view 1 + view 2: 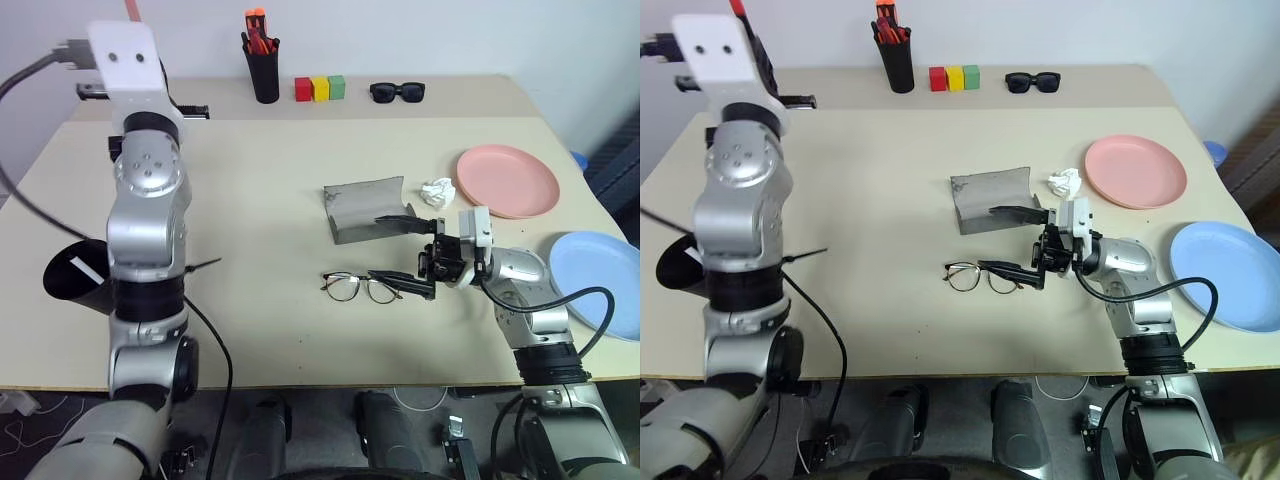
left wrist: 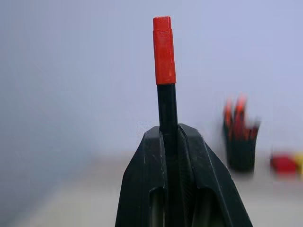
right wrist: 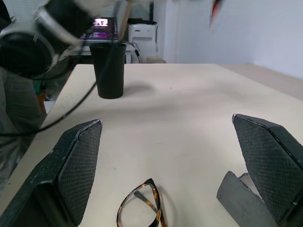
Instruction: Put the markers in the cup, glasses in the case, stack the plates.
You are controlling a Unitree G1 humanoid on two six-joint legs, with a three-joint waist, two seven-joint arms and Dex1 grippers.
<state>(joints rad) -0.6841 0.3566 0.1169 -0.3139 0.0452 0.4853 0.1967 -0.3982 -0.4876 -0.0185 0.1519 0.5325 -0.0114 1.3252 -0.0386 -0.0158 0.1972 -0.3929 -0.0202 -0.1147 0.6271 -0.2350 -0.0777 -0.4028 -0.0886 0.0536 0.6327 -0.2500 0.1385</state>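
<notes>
Salmon-pink plate, light-blue plate, grey case

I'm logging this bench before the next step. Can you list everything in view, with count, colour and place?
marker: one, black with red end, held in left end effector
cup: one, black, left table edge
glasses: one, thin dark frame, table centre
case: one, grey, behind the glasses
plates: two, pink and blue, right side, apart
crumpled paper: one, white, beside pink plate
pen holder: one, black, with red-orange pens, back
blocks: three, red, yellow, green, back
sunglasses: one, black, back
left end effector: shut on marker, raised
right end effector: open, by glasses
</notes>
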